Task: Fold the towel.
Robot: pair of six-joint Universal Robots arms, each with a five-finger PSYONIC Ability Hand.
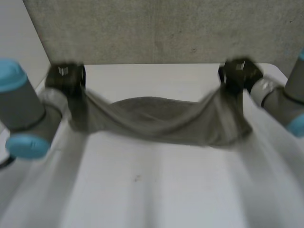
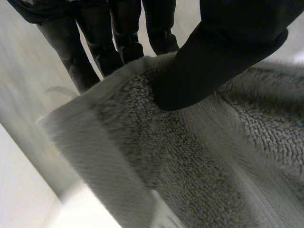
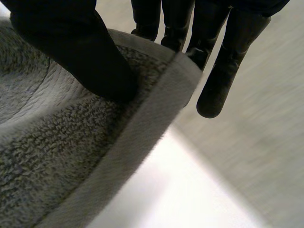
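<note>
Because the flat white counter (image 1: 142, 190) carries nothing else, the step in hand is easy to judge: the spread-and-carry stage of the fold, with no crease yet made. The grey terry towel (image 1: 161, 118) hangs stretched between the two hands above the far half of the counter. Its top edge sags in the middle towards six o'clock, and whether its lower edge touches the surface cannot be told.

The left hand (image 1: 66, 78), at about ten o'clock on the counter, is closed on one upper corner: its wrist view shows the thumb pressed onto the pile and the fingers (image 2: 123, 33) behind the hem. The right hand (image 1: 239, 76), at about two o'clock, pinches the other upper corner the same way, thumb on the pile and fingers (image 3: 218, 71) past the hem.

The next move probably calls for both hands to travel together towards six o'clock. They would need even tension, so that the hanging part lies flat and the held edge lands nearer the front than the opposite one.

No brand, label or writing can be read; a plain woven band (image 2: 223, 142) crosses the towel.
</note>
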